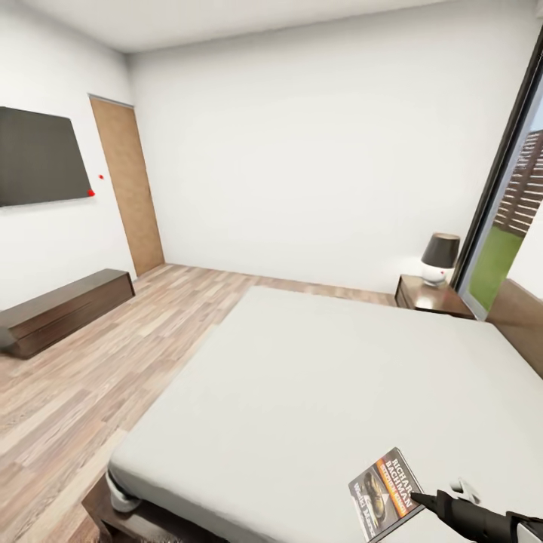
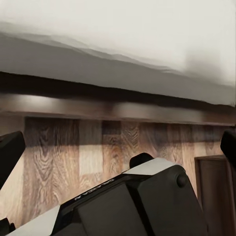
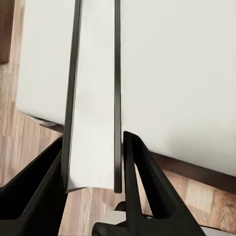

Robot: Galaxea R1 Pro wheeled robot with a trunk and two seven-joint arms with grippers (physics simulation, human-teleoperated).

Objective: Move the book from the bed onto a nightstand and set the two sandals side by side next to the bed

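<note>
The book [image 1: 385, 494], dark with an orange band and white lettering, is held over the near right corner of the bed [image 1: 302, 377], with my right gripper [image 1: 418, 499] shut on it. The right wrist view shows the book [image 3: 93, 98] edge-on between the black fingers [image 3: 135, 167], with the off-white mattress [image 3: 182, 73] beyond. A nightstand [image 1: 431, 296] stands at the far side of the bed near the headboard [image 1: 520, 317]. My left gripper [image 2: 118, 147] is open and empty, low beside the bed frame [image 2: 98, 105]. The sandals are out of view.
A lamp [image 1: 439, 258] with a dark shade sits on the nightstand. A long low dresser [image 1: 64, 309] runs under a wall TV [image 1: 38, 154] at the left, beside a wooden door [image 1: 128, 185]. Wood-plank floor [image 1: 113, 362] lies left of the bed. A tall window [image 1: 505, 219] is at the right.
</note>
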